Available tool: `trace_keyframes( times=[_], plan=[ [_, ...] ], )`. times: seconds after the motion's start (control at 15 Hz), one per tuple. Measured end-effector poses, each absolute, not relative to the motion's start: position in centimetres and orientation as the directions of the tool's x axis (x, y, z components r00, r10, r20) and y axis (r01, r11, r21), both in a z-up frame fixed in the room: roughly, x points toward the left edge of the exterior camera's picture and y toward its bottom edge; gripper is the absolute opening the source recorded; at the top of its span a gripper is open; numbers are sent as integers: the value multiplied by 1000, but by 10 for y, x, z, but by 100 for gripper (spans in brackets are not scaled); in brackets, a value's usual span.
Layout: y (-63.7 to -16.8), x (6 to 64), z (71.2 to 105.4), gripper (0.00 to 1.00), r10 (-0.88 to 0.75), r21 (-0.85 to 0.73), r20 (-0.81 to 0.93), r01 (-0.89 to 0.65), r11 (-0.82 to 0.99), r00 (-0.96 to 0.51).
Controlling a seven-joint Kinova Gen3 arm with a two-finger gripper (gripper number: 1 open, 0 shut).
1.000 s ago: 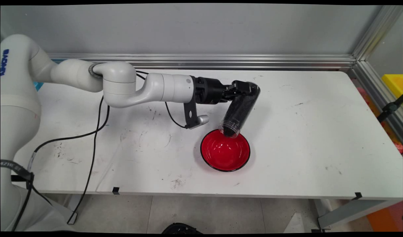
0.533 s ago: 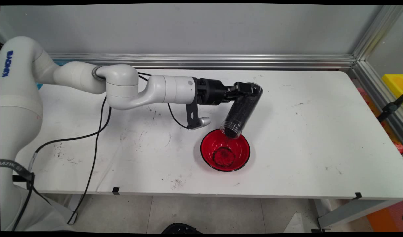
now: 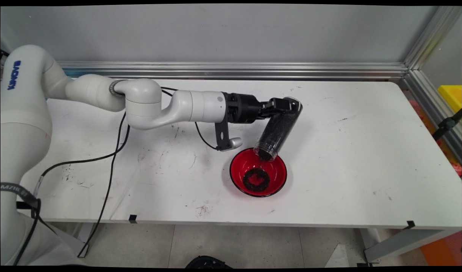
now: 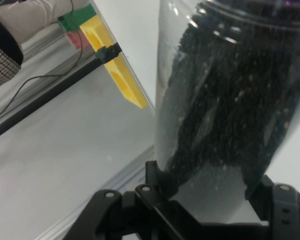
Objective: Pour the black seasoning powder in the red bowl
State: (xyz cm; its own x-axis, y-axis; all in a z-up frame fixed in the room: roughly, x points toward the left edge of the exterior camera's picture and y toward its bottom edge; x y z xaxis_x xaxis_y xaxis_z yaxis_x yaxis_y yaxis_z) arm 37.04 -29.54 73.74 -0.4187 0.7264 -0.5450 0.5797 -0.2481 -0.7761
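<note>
One clear plastic tube of black grains, tilted mouth-down, centre frame | black two-finger gripper clamped on it | one red bowl, black grains inside | scuffed white table, grey wall

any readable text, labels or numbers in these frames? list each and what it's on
"KINOVA": blue lettering on the arm's large white link, main view, left edge; it runs sideways.
Grey band round the arm's base, lower left: printed characters, too small to read.
Clear jar of black grains, red bowl, table: no text visible.
Hand view: none.
</note>
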Motion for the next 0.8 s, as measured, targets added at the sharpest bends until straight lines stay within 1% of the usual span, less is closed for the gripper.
trace_keyframes(
  times=[0.8],
  plan=[
    [-296,367,727,0,717,-759,-579,579,-299,-389]
  ],
)
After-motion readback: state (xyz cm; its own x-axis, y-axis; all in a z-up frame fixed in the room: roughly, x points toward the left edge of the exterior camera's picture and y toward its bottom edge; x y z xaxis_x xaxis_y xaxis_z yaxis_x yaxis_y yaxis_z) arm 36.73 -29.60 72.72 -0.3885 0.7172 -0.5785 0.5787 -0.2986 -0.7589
